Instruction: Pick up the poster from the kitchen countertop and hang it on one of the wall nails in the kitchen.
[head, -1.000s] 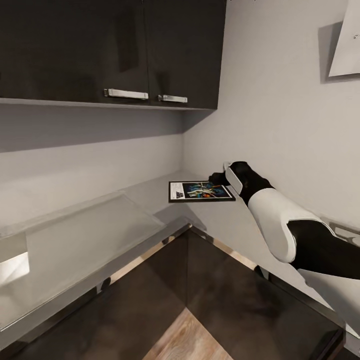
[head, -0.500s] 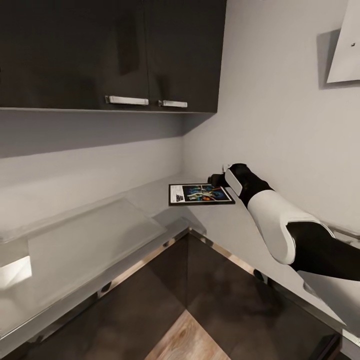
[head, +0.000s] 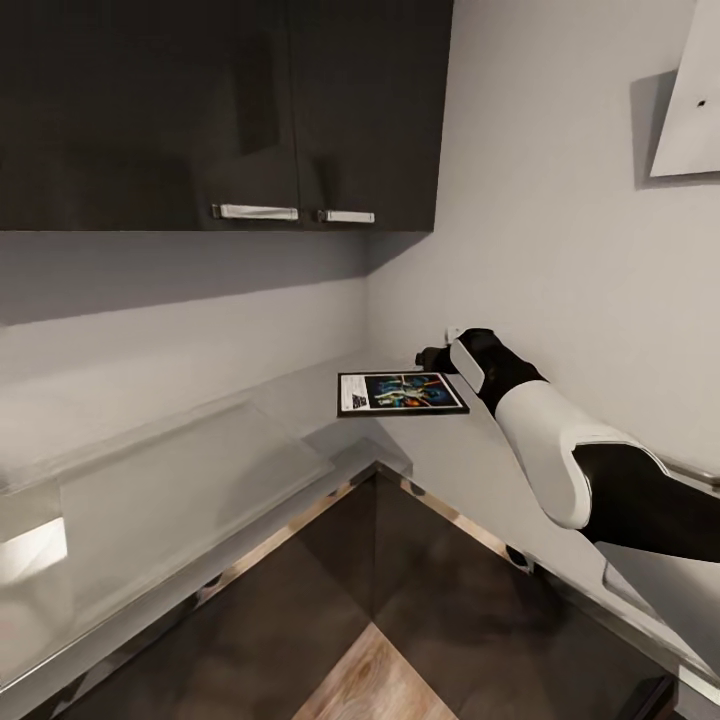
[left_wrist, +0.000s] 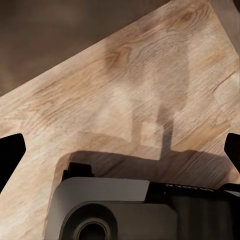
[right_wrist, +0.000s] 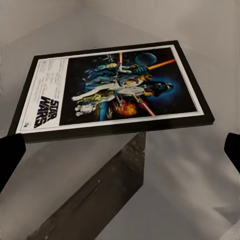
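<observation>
Not risen since earlier: poster (head: 402, 393) still on the grey bench (head: 300, 390), level. Right claw (head: 432, 357) at its edge, grip hidden; left claw (left_wrist: 120, 150) spread, empty. Keep frame flat; lift clear before turning wallward.

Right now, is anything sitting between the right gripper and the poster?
Nothing visible. The right gripper is open, fingertips wide apart, facing the poster with nothing between them.
</observation>
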